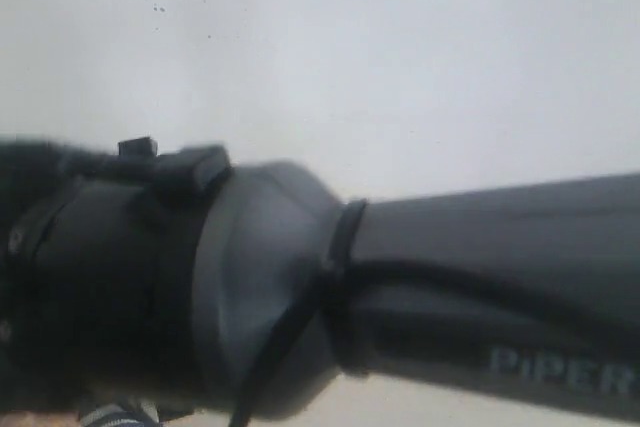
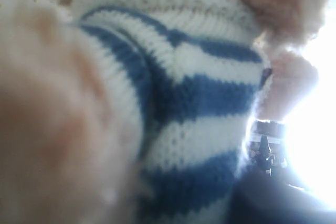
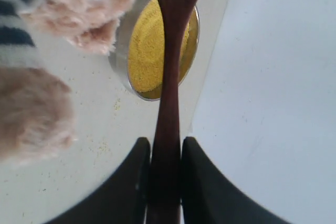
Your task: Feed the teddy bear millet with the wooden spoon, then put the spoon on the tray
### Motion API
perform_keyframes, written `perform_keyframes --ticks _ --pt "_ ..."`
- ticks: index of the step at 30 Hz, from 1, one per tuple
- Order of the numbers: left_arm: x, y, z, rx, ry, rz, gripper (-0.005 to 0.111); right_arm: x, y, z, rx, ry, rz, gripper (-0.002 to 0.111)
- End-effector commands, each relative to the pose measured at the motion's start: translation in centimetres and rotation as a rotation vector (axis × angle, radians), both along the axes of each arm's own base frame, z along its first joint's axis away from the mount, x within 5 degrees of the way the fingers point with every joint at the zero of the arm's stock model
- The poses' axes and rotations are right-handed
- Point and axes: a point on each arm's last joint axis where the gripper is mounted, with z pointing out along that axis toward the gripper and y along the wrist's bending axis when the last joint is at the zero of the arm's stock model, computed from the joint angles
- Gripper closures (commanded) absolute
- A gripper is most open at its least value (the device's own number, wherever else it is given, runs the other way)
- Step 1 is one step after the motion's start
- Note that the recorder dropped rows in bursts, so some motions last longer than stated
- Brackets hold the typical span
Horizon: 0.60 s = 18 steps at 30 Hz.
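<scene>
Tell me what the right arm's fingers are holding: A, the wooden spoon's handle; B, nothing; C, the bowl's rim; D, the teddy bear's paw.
A: the right wrist view shows both fingers clamping the wooden spoon by its handle, which crosses in front of the millet.

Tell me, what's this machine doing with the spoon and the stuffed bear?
The right pincer grips a wooden spoon by its handle, holding it over a steel bowl of yellow millet. A teddy bear in a striped shirt is beside the bowl. The spoon's tip is out of frame, so whether it carries grain is unclear. The outside camera is blocked by a black arm.
</scene>
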Motion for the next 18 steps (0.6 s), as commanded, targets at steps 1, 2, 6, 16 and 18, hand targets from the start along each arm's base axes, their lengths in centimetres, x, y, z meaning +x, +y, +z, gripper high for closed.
perform_keyframes --ticks 1,2,6,16,18 --pt "0.1 -0.2 0.3 -0.038 -0.017 0.012 0.103 -1.3 0.0 -2.2 0.022 -0.033 0.039 0.108" --pt "0.1 -0.2 0.3 -0.038 -0.017 0.012 0.103 -1.4 -0.2 -2.7 0.034 -0.03 0.024 0.108" --pt "0.2 -0.1 0.4 -0.039 -0.022 0.027 0.103 -1.4 -0.8 -3.7 0.086 -0.058 -0.038 0.108" --pt "0.3 -0.1 0.4 -0.035 -0.038 0.038 0.103 -1.3 -0.9 -2.7 0.179 -0.027 -0.007 0.108" --pt "0.3 -0.1 0.4 -0.022 -0.065 0.027 0.103 -0.7 -1.4 -1.9 0.213 -0.027 -0.017 0.108"
